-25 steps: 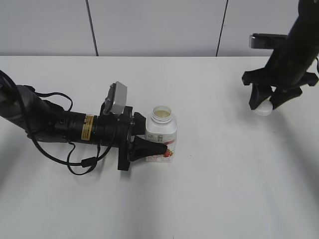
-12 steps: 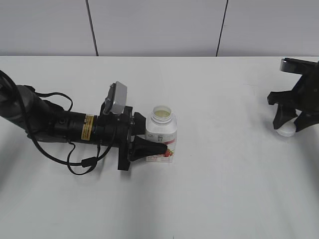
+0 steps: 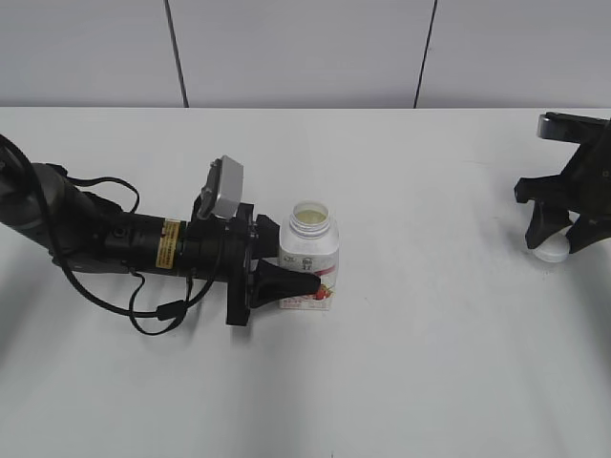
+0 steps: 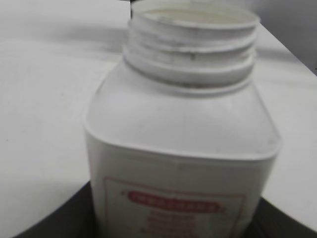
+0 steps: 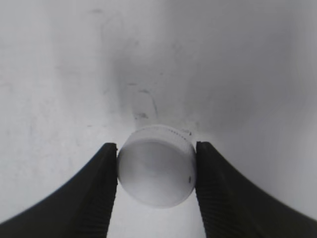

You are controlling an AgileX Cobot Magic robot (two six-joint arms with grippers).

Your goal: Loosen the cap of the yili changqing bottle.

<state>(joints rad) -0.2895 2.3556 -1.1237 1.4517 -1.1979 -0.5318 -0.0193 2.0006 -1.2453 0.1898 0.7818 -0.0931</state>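
Observation:
The yili changqing bottle (image 3: 310, 253) stands upright near the table's middle. Its neck is open and has no cap on it. It is white with a pink-red label, and its bare thread fills the left wrist view (image 4: 190, 54). My left gripper (image 3: 284, 282) lies low along the table and is shut on the bottle's lower body; its dark fingers show at the bottom corners of the left wrist view (image 4: 173, 220). The white cap (image 3: 550, 251) is at the far right, held between the fingers of my right gripper (image 3: 554, 239). The right wrist view shows the cap (image 5: 156, 171) clamped in the jaws (image 5: 155, 147) close over the table.
The white table (image 3: 430, 363) runs back to a grey panelled wall (image 3: 286, 48). The left arm's black cables (image 3: 158, 310) lie on the table beside it.
My right gripper carried the cap to the right and lower, from the upper right to the far right edge, and has been nearly still for the last half second. The left gripper and bottle have not moved.

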